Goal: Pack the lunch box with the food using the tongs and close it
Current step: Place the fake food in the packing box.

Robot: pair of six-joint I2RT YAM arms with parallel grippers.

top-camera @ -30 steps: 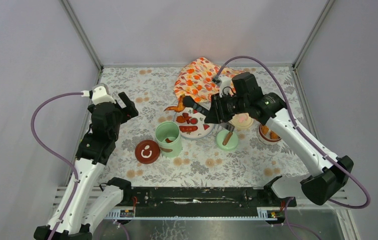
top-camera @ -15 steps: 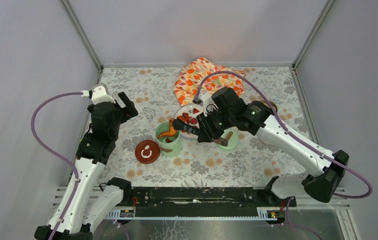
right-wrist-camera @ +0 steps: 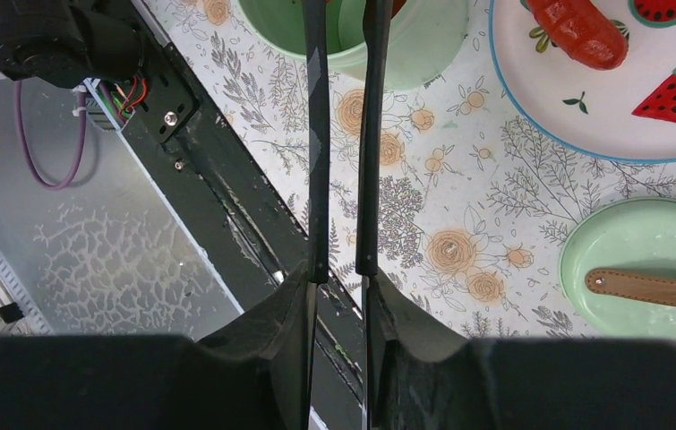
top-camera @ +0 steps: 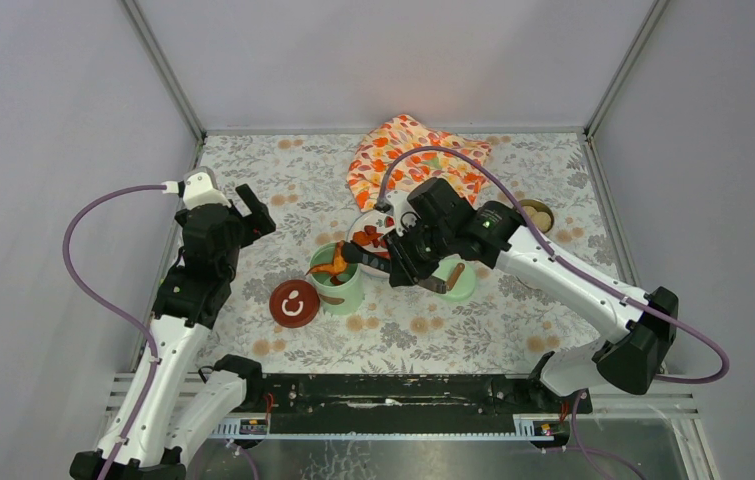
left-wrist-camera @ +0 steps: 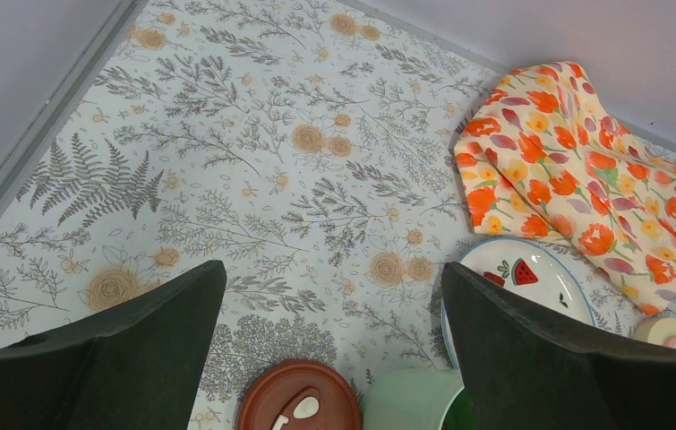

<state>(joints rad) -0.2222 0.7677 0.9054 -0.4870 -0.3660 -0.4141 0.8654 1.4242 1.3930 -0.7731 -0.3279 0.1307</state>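
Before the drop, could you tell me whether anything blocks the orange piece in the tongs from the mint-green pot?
Nothing visible does. The mint-green pot is open, its green lid lying apart to one side, and the tongs in the right gripper hold the orange piece over its mouth.

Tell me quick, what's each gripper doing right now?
Left gripper: open, holding nothing.
Right gripper: closed on the tongs.

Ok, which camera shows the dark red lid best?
Top external: the dark red lid lies whole beside the mint-green pot. Left wrist crops it at the bottom edge; right wrist misses it.
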